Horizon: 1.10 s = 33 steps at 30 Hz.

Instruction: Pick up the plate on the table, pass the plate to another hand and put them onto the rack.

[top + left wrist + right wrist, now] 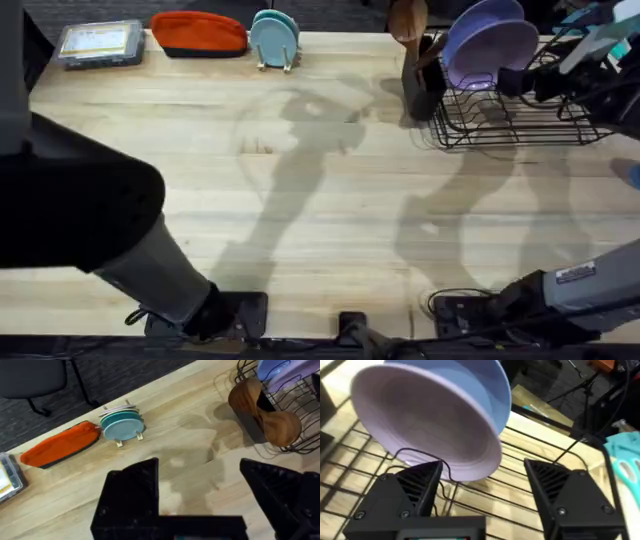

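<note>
looking down from overhead, i see the table (330,200) running wide and pale, with the rack (510,115) at its far right corner. the plate (492,52) stands on edge in that rack, lilac, with a bluer plate (478,22) upright just behind it. my right gripper (520,80) sits at the rack's right side, close to the plate's lower edge. a wooden utensil (408,20) stands in a dark holder just left of the rack. along the far edge lie an orange pouch (198,33) and small teal plates (275,38) in a little stand. my left arm (70,215) rises big and dark at the lower left.

from my left wrist, my left gripper (200,495) hangs above the tabletop (180,425) with its black fingers (130,495) spread wide and nothing between them. the teal plates (121,425) and the pouch (60,447) lie beyond, and the wooden utensil (270,412) leans at the rack's (300,435) near corner.

from my right wrist, my right gripper (482,492) is released, its fingers (410,490) apart over the rack wires (530,485). the plate (430,425) stands tilted among the prongs just ahead, with the bluer plate (492,390) behind it; i can't tell whether a fingertip touches its rim.
</note>
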Each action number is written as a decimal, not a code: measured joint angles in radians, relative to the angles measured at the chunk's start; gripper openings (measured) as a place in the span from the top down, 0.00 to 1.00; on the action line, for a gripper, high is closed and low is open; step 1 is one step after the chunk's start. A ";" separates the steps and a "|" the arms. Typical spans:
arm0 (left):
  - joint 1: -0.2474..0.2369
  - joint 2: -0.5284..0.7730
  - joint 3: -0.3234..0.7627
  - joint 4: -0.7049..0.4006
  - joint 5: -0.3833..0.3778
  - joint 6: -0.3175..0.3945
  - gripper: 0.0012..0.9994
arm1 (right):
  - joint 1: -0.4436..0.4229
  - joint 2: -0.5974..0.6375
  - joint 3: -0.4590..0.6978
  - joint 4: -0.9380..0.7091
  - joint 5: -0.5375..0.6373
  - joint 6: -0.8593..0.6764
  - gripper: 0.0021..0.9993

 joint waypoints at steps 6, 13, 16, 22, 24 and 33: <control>0.000 0.000 0.000 0.000 0.000 0.000 0.01 | 0.000 -0.011 0.000 -0.057 0.013 0.122 0.00; 0.000 0.000 0.000 0.000 0.000 0.000 0.01 | 0.000 -0.232 0.000 -0.410 0.054 0.140 0.00; 0.000 0.000 0.000 0.000 0.000 0.000 0.01 | 0.000 -0.304 0.000 -0.517 0.057 0.150 0.00; 0.000 0.000 0.000 0.000 0.000 0.000 0.01 | 0.000 -0.522 0.000 -0.758 0.061 0.245 0.00; 0.000 0.000 0.000 0.000 -0.002 0.000 0.01 | 0.000 -0.586 0.000 -0.831 0.061 0.264 0.00; 0.000 0.000 0.000 -0.012 -0.023 0.000 0.01 | 0.022 -0.836 0.000 -1.047 0.074 0.305 0.00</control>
